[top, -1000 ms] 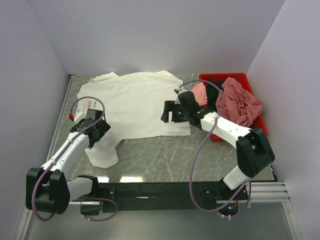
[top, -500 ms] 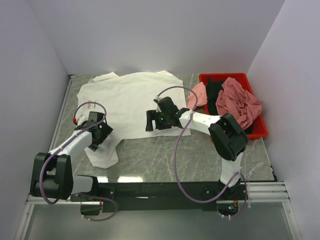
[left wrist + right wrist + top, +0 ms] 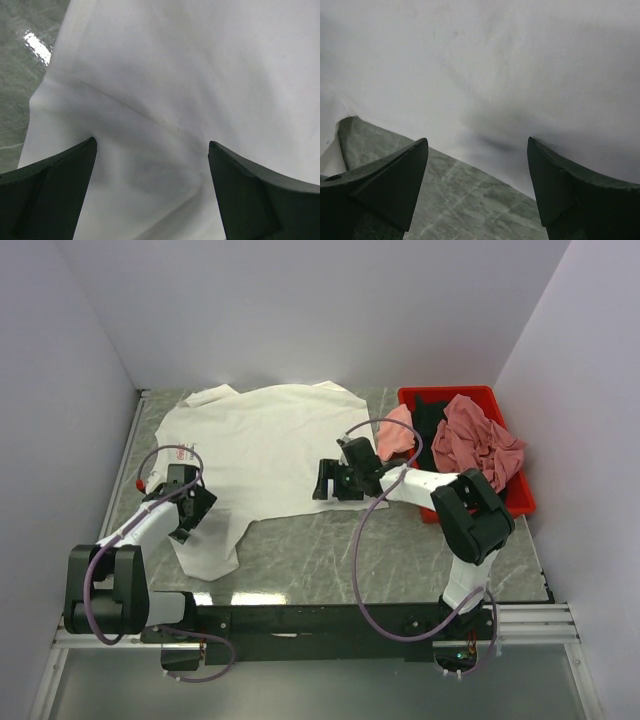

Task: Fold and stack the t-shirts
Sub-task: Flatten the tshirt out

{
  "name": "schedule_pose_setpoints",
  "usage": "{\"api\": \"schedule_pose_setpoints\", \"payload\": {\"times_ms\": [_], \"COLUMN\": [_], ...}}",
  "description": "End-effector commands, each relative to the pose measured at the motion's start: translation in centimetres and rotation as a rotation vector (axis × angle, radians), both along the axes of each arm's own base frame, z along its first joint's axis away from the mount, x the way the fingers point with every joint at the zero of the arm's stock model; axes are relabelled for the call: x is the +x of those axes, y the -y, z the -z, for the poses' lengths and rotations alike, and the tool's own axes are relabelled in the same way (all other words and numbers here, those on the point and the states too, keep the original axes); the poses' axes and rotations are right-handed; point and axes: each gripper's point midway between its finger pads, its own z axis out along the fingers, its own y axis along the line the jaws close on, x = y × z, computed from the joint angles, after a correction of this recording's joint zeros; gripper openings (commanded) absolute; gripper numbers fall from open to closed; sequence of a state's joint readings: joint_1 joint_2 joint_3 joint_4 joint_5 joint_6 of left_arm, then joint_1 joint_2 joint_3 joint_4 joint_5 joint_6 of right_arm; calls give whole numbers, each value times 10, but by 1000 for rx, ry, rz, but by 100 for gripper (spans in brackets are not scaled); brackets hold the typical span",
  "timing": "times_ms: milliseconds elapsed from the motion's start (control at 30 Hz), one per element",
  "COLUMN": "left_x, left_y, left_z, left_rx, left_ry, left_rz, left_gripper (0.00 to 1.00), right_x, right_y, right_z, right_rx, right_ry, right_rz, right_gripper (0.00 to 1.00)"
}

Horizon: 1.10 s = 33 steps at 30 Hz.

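None of the folding is done yet, as far as you can see. One white t-shirt (image 3: 270, 445) is lying spread flat on the table (image 3: 320, 550), from the back left toward the middle, with no fold in it. Three more are waiting bunched in the red bin (image 3: 522, 502) at the right: a light pink shirt (image 3: 398, 430), a black shirt (image 3: 430, 420) and a dusty rose shirt (image 3: 480, 445). No stack is forming anywhere.

Your left hand (image 3: 185, 508) is hovering spread wide over the shirt's near left part, by the sleeve, pinching nothing. Your right hand (image 3: 330, 480) is also spread, sitting over the near right edge where cloth meets table, and gripping nothing.

Judging by the sleeves poking out at the back left and near left, the shirt's long axis is running left to right, shoulders pointing left and hem pointing toward the bin. The collar is not showing clearly.
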<state>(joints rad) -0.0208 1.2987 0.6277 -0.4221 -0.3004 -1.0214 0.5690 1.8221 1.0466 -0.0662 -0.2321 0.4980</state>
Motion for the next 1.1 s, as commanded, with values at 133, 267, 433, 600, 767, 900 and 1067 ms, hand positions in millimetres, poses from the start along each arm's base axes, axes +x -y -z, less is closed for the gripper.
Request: {"api": "schedule_pose_setpoints", "payload": {"times_ms": [133, 267, 433, 600, 767, 900, 1067], "left_x": [10, 16, 21, 11, 2, 29, 80], "left_y": [2, -2, -14, -23, -43, -31, -2], "left_z": [2, 3, -1, -19, -71, -101, -107], "left_rx": [-6, 15, 68, 89, 162, 100, -20], "left_ry": [25, -2, -67, -42, 101, 217, 327], "left_rz": [58, 55, 14, -67, -190, -143, -12], "left_gripper": [99, 100, 99, 100, 99, 99, 99], "right_x": [-7, 2, -4, -14, 4, 26, 60], "right_y": [45, 52, 46, 38, 59, 78, 79], "right_z": [25, 25, 17, -7, -69, -81, -65], "right_rx": [-127, -135, -107, -119, -177, -249, -336], "right_ry": [-73, -74, -76, -29, 123, 177, 143], "right_rz": [87, 108, 67, 24, 112, 189, 226], "right_gripper": [87, 87, 87, 87, 90, 93, 95]}}
